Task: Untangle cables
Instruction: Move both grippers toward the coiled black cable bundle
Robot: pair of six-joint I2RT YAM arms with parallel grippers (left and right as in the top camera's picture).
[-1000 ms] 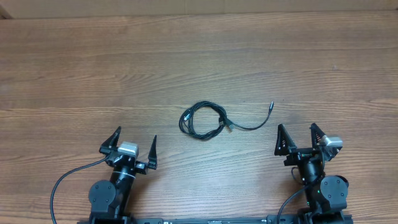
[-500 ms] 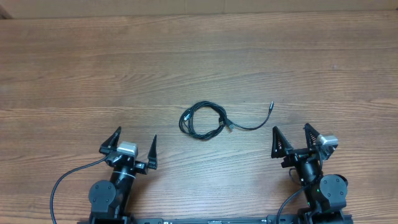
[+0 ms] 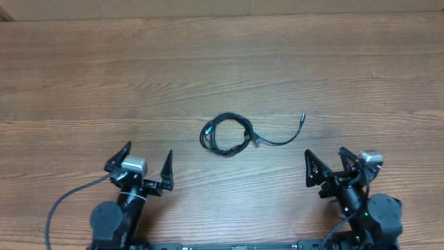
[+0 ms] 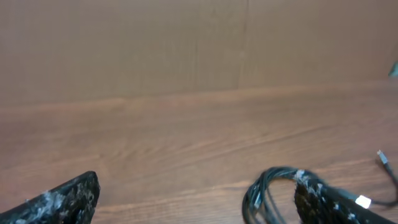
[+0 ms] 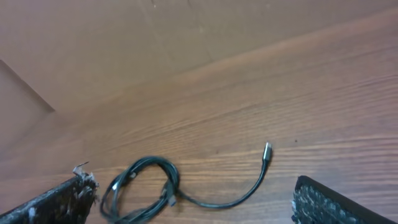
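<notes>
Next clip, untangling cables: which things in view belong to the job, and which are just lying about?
Belongs to the job: the cables, a loosely coiled bundle with one plug end trailing right; left gripper, open and empty; right gripper, open and empty.
Just there: the wooden table; the brown wall behind it.

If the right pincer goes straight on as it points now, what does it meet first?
Probably the cable's loose tail and plug, lying ahead between the right pincer's open fingers; the coil sits left of that line. Height is unclear, so it might pass above.
</notes>
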